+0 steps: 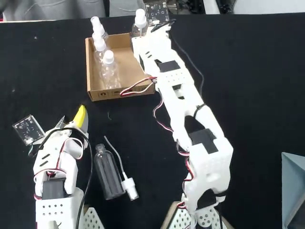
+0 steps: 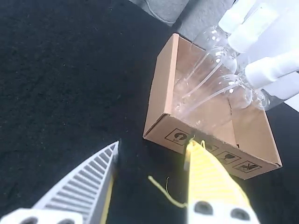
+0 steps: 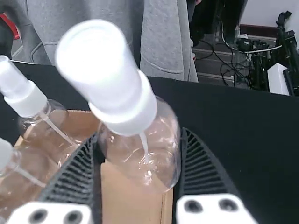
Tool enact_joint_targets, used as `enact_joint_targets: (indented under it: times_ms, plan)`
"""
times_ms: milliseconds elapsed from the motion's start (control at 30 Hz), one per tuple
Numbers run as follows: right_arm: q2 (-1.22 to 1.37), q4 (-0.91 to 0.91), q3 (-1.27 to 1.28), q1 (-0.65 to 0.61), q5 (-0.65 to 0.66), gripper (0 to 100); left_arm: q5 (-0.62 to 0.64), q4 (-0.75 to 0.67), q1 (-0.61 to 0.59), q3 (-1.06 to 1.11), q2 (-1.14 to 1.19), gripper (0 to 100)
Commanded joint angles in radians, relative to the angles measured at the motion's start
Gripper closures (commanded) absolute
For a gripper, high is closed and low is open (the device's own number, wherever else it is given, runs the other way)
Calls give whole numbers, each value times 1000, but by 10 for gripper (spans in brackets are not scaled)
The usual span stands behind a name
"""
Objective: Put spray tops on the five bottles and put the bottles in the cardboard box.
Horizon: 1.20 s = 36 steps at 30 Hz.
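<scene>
Black worktop, w/ the cardboard box at the far side. 3 bottles w/ spray tops on stand inside it. The right fingers are closed around a 4th bottle, top on, by the box's far right corner. The left fingers are part open w/ nothing in them, near the box's front wall, not touching it. The last bottle lies on its side near the arm bases, no top on. The loose spray top lies just beside it.
</scene>
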Motion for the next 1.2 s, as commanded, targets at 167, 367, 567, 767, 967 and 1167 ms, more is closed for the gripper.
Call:
enact_joint_targets:
  times_ms: [167, 367, 567, 767, 967, 1167]
  plan:
    - [16, -37, -84, 35, -9, 923, -8, -31, -12, 22, -11, 791]
    - [64, -81, -77, 32, -9, 923, -8, -31, -12, 22, -11, 791]
    - [116, -91, -77, 2, -9, 923, -8, -31, -12, 22, -11, 791]
    - [173, -124, -84, -5, -9, 923, -8, -29, -12, 22, -11, 791]
    - [179, -127, -76, -5, -9, 923, -8, -29, -12, 22, -11, 791]
    - [180, -129, -58, -5, -11, 923, -8, -29, -12, 22, -11, 791]
